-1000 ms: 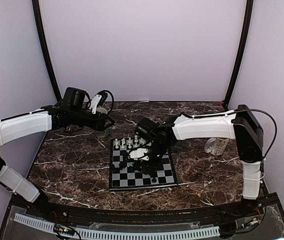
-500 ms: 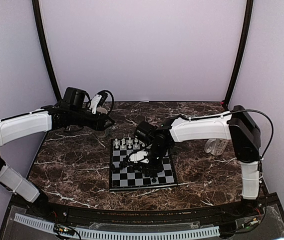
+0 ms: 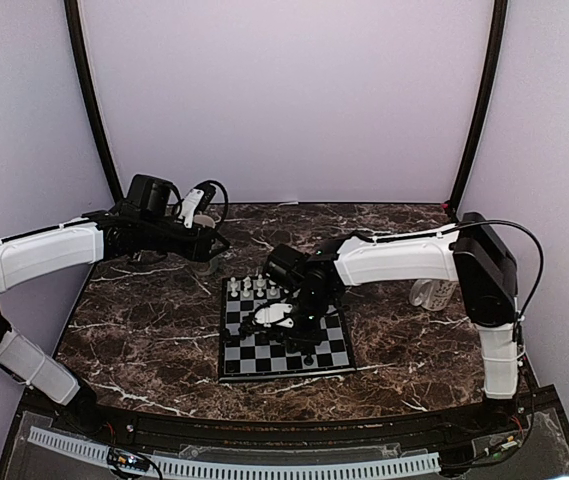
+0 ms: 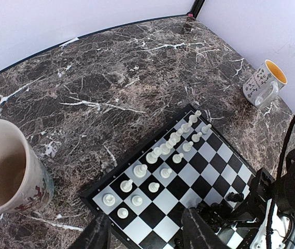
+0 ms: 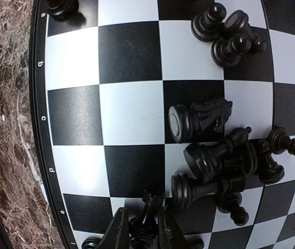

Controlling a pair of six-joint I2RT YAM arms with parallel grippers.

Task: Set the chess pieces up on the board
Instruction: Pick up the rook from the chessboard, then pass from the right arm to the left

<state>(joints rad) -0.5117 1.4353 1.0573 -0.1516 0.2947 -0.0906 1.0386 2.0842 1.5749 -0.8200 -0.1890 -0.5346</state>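
The board (image 3: pixel 264 360) lies mid-table, with white chess pieces (image 3: pixel 254 285) standing in two rows along its far edge. My right gripper (image 5: pixel 139 228) is shut on a black rook (image 5: pixel 148 215) lying on its side near the board's lettered rim. Beside it, several black pieces (image 5: pixel 225 161) lie toppled in a heap, a knight (image 5: pixel 199 120) among them. Three black pawns (image 5: pixel 225 31) cluster farther off. In the top view the right gripper (image 3: pixel 264 318) hangs low over the board's middle. My left gripper (image 4: pixel 147 225) is open and empty, held above the board's (image 4: pixel 188 174) white-piece (image 4: pixel 170 140) corner.
A beige cup (image 4: pixel 4 168) stands on the marble at the back left, below my left arm. A white mug with a yellow inside (image 4: pixel 264 83) sits at the right of the table (image 3: pixel 434 290). Purple walls close in the table.
My right arm has shifted a little left over the board and its fingers have narrowed onto the black rook. The left arm has stayed still.
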